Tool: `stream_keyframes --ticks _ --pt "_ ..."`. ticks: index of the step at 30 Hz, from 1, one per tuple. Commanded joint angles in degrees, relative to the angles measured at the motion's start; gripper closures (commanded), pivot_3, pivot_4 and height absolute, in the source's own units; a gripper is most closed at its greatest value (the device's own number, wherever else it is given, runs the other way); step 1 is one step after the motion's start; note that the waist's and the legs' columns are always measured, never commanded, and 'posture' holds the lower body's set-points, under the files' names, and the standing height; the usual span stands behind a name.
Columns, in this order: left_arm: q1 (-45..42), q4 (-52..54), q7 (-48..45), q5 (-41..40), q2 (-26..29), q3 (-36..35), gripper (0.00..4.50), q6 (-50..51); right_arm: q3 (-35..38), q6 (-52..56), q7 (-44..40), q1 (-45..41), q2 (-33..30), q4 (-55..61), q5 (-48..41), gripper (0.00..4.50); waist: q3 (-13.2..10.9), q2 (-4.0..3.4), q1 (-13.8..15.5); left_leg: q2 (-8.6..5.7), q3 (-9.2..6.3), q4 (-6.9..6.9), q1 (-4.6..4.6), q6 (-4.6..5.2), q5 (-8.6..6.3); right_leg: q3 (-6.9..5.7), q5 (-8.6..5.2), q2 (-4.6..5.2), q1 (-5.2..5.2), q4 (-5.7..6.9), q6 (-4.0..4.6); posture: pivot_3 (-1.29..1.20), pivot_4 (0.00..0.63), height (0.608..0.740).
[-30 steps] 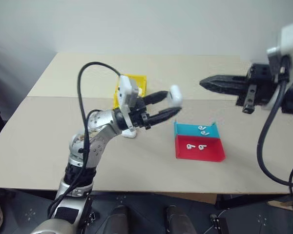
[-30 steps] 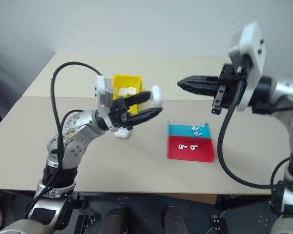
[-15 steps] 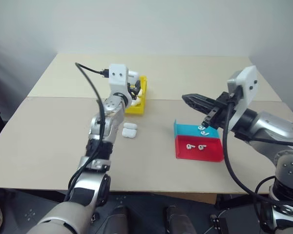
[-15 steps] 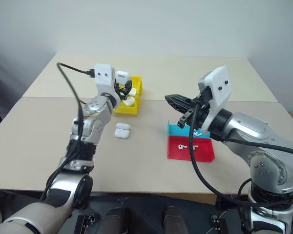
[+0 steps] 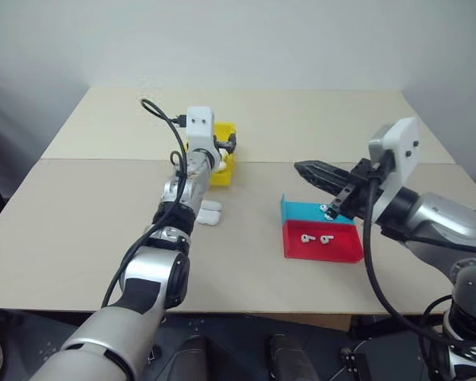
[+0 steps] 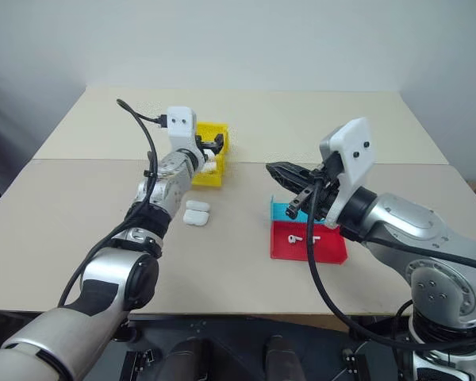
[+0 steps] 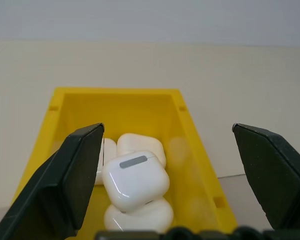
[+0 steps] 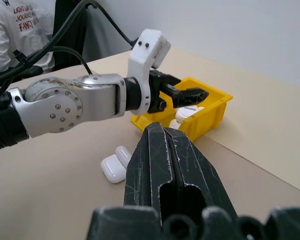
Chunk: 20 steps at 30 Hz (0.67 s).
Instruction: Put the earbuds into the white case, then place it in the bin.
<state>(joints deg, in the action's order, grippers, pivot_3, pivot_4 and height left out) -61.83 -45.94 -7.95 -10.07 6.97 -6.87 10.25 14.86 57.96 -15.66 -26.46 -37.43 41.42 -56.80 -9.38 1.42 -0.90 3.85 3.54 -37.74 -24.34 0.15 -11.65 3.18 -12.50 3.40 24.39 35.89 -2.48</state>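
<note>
Only readable text: red lettering on a person's white shirt (image 8: 15,30) in the right wrist view, looks like "JOURNE…" and "FANCY", partly cut off. No other labels legible.

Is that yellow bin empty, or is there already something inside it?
Not empty. The yellow bin holds several white cases piled together, all lids shut. The left claw hangs open over them.
</note>
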Motion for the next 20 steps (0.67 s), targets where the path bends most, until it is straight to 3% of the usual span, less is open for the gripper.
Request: stream_keyframes --ticks 1,7,12,16,20 --pt "5.75 14.46 -10.66 -4.05 3.39 0.16 0.02 1.07 -0.81 -6.21 -0.63 2.3 -0.35 2.25 5.49 4.5 0.01 -0.02 -0.19 0.0 0.0 0.01 0.0 0.0 0.0 0.0 0.0 0.0 0.0 0.0 0.0 0.0 0.15 0.74" --pt "24.79 46.27 -30.05 -12.56 15.72 3.22 0.02 9.83 -7.58 -15.26 -6.05 8.55 -0.75 0.2 16.15 4.5 0.02 -0.03 -0.45 0.03 0.04 0.02 0.05 -0.03 0.01 0.05 -0.01 -0.01 0.03 0.1 0.01 0.0 0.15 0.74" --pt "39.56 66.12 -42.81 -22.28 28.89 0.87 0.02 16.13 -8.56 -21.95 -20.22 14.92 -6.01 -2.47 18.5 4.5 0.02 -0.03 0.15 0.06 0.07 -0.02 0.16 -0.04 0.02 0.04 -0.03 0.03 -0.07 0.12 0.04 0.0 0.15 0.74" --pt "46.11 74.47 -45.76 -29.89 35.16 -4.48 0.02 20.43 -5.42 -26.91 -32.0 18.36 -10.44 -4.46 17.12 4.5 0.01 -0.03 0.29 0.1 0.08 -0.1 0.22 -0.05 0.03 -0.01 -0.39 0.05 -0.14 0.11 0.09 0.0 0.15 0.74" --pt "49.95 79.74 -43.75 -33.29 37.69 -7.69 0.02 23.24 -3.93 -28.78 -37.43 17.84 -12.48 -7.62 16.9 4.5 0.01 -0.02 0.15 0.12 0.13 -0.09 0.43 -0.05 0.03 0.03 -0.46 0.03 -0.26 0.14 0.04 0.0 0.15 0.74"
